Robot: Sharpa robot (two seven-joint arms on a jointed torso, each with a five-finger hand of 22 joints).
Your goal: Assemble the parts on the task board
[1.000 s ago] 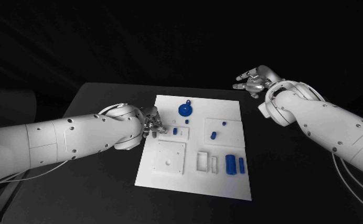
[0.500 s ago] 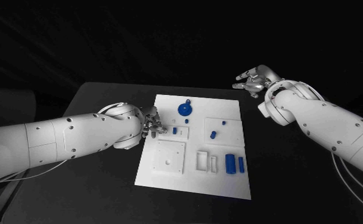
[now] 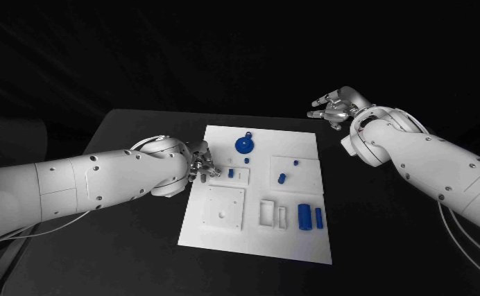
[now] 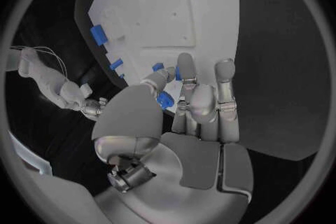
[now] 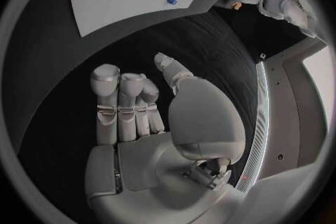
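Fingers (image 4: 183,75) of our left hand (image 3: 203,165) pinch a small blue part (image 4: 164,101) at the nine o'clock edge of the task board (image 3: 225,233) on the bench, probably to seat it, while our right hand (image 3: 333,108) waits at two o'clock, fingers apart, holding nothing.

Matt white task board (image 3: 225,223), glossy blue plastic parts (image 3: 244,145), matt black table (image 3: 130,254).

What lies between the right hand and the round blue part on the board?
In the head view, only bare black table and bare white task board separate the right hand from the round blue part; nothing else lies there.
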